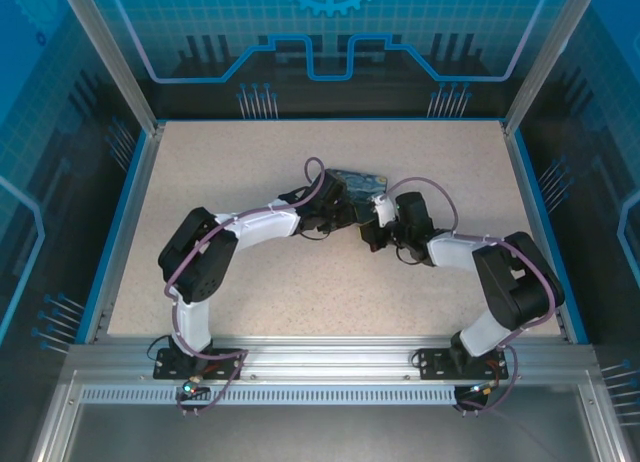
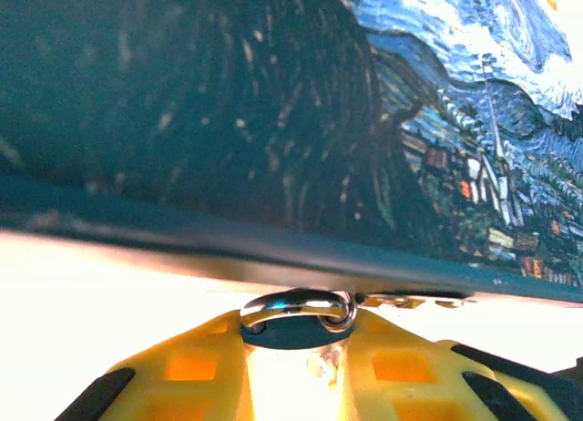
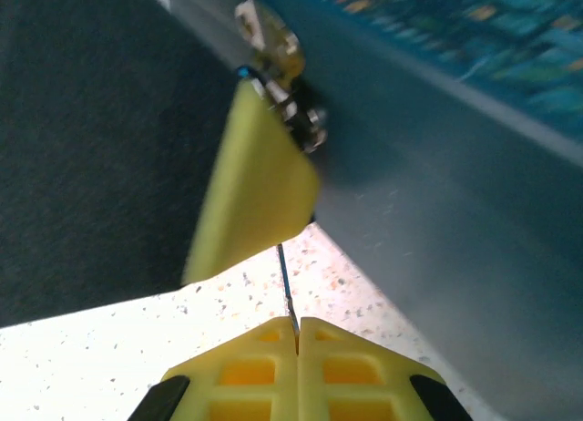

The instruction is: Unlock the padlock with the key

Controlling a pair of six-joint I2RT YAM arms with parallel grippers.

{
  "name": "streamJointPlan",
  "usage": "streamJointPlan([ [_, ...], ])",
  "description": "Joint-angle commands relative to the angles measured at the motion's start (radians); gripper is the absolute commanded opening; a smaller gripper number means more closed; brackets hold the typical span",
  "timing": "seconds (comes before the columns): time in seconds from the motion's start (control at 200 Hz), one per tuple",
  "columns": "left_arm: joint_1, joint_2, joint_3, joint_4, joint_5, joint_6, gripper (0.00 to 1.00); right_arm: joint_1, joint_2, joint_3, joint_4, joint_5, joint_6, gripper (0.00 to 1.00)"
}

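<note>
Yellow moulded plastic, waffled with square recesses, forms the fingers (image 2: pixel 205 366) of the left gripper (image 2: pixel 296 341). It is clenched on the padlock (image 2: pixel 293 328): the lock's small dark body sits pinched between the two pads. Its rounded, polished silver shackle (image 2: pixel 296 302) arches on the 12 o'clock side, right against the lower edge of the painted box (image 2: pixel 273 120). That box face is a smooth, glossy print of dark teal swirls, with a small village and pale blue sky toward 2 o'clock. In the right wrist view the right gripper (image 3: pixel 297 334) is clamped flat together, its yellow pads meeting in a hairline seam. Out of that seam a thin, straight, dark grey blade, the key (image 3: pixel 285 284), stands up toward 12 o'clock. The key's tip reaches the lower corner of a smooth yellow finger of the other arm. Beyond that finger, blurred silvery metal fittings (image 3: pixel 273 47) cling to the grey-blue edge of the box; whether the key touches the lock I cannot tell. From above, the two white-and-black arms (image 1: pixel 260 227) bend inward over the speckled beige table (image 1: pixel 250 302) and meet at the box, which lies slightly toward 12 o'clock from the table's centre. The left gripper comes at it from 8 o'clock and the right from 4 o'clock.
</note>
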Motion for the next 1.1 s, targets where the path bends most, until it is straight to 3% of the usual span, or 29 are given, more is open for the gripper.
streamJointPlan([
  [0.0, 0.005, -0.052, -0.009, 0.045, 0.028, -0.018, 0.23, -0.014, 0.014, -0.008, 0.035, -0.024, -0.003, 0.00],
  [0.31, 0.004, -0.048, -0.013, 0.058, 0.029, -0.026, 0.21, -0.006, 0.037, -0.003, 0.025, -0.008, -0.002, 0.00],
  [1.096, 0.005, -0.046, -0.020, 0.077, 0.034, -0.037, 0.20, -0.008, 0.073, -0.041, 0.197, -0.043, 0.060, 0.00],
])
